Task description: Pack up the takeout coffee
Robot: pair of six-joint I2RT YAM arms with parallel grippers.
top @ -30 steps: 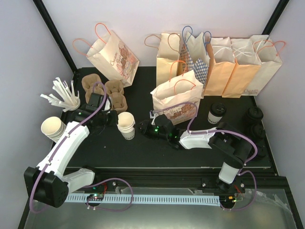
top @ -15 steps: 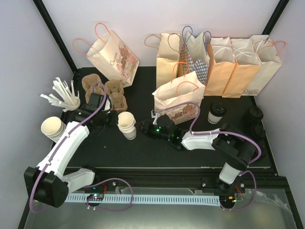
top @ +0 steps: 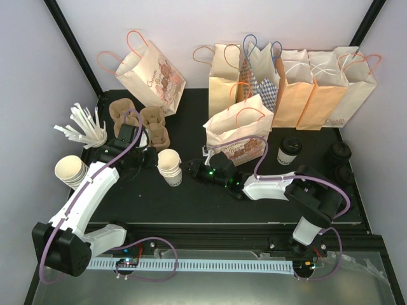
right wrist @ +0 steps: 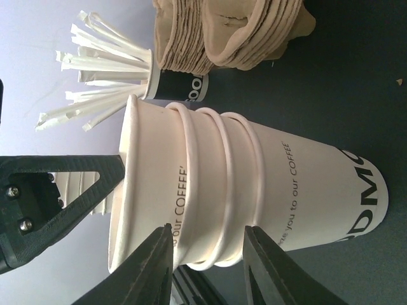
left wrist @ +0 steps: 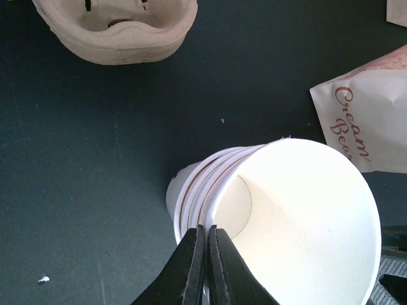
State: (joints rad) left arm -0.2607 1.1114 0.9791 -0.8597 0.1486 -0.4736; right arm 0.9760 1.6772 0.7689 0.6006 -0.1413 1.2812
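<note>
The takeout coffee (top: 289, 150), a small white cup with a black lid, stands right of a printed paper bag (top: 238, 130), and neither gripper touches it. A stack of lidless white cups (top: 169, 166) stands between the two grippers. My left gripper (top: 154, 159) (left wrist: 206, 227) is shut on the top cup's rim (left wrist: 254, 166), one finger inside it and one outside. My right gripper (top: 189, 169) (right wrist: 205, 229) is open at the stack's right side. Its fingers stand one above the other along the stack, level with the rims (right wrist: 216, 190). Whether they touch is unclear.
Brown pulp cup carriers (top: 137, 117) and a cup of wrapped straws (top: 82, 127) sit at the left, beside another cup stack (top: 71, 170). Paper bags (top: 299, 79) line the back, one more (top: 152, 73) at back left. Loose black lids (top: 340, 162) lie far right.
My right gripper has slid a little right, no closer to the cup stack. The left arm has stayed in place on the cup rim.
</note>
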